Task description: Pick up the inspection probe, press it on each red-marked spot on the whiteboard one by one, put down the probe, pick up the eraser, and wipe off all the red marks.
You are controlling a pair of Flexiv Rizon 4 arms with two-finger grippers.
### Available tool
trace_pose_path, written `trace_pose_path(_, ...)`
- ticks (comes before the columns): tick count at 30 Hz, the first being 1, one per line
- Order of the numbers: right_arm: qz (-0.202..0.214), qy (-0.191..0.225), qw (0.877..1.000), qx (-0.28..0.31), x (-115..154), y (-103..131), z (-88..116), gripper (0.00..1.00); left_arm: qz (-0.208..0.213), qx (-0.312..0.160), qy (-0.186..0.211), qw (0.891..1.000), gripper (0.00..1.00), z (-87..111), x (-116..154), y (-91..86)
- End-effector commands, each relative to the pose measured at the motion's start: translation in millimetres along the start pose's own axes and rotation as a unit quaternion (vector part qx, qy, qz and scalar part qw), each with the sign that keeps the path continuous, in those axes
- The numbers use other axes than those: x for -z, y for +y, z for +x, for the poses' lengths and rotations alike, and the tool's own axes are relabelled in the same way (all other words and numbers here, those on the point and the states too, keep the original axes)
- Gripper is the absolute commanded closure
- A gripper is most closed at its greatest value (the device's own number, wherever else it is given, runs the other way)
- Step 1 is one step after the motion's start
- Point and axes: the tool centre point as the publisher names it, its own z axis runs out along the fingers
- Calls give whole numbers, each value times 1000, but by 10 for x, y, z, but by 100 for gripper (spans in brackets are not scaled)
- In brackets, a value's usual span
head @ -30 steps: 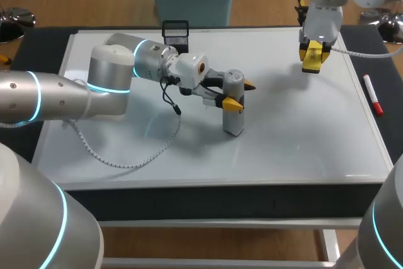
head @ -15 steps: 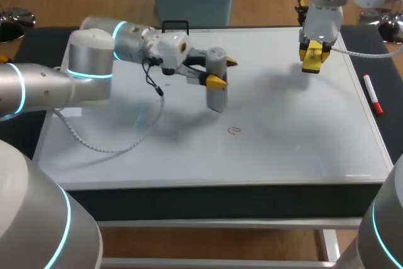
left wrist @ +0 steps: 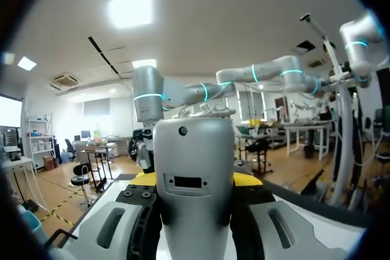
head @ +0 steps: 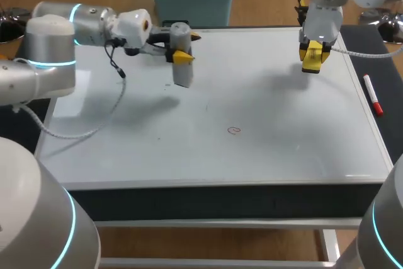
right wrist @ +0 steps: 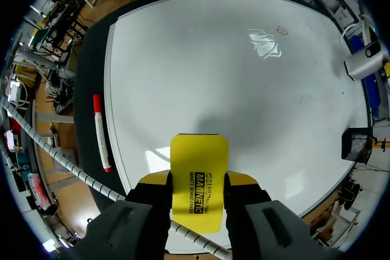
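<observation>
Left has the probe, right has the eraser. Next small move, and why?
Probably lower the probe to the whiteboard's far edge and release it: the left gripper holds it lifted, well away from the one red mark, and the right gripper is shut on the eraser.

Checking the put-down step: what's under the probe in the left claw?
Bare whiteboard, away from the red mark. In the head view the probe and left claw cover most of the black stand behind it.

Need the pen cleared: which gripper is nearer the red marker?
Right. The right gripper, holding the eraser, hangs over the whiteboard's side beside the marker; the left gripper, with the probe, is toward the opposite side.
</observation>
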Motion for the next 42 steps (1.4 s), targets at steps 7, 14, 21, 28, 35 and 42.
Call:
trace_pose_path(7,1,1,1000,1,11,-4,10,100,-18,4,-40,999,100,-89,450,-59)
trace_pose_path(14,1,1,1000,1,11,-4,10,100,-13,9,-70,997,100,-186,774,-20)
trace_pose_path(21,1,1,1000,1,11,-4,10,100,-10,8,-82,997,100,-244,974,-19)
trace_pose_path(28,1,1,1000,1,11,-4,10,100,-10,13,-96,995,100,-285,1120,3)
trace_pose_path(35,1,1,1000,1,11,-4,10,100,-11,16,-106,994,100,-225,1244,-4)
trace_pose_path(42,1,1,1000,1,11,-4,10,100,-11,16,-106,994,100,-225,1244,-4)
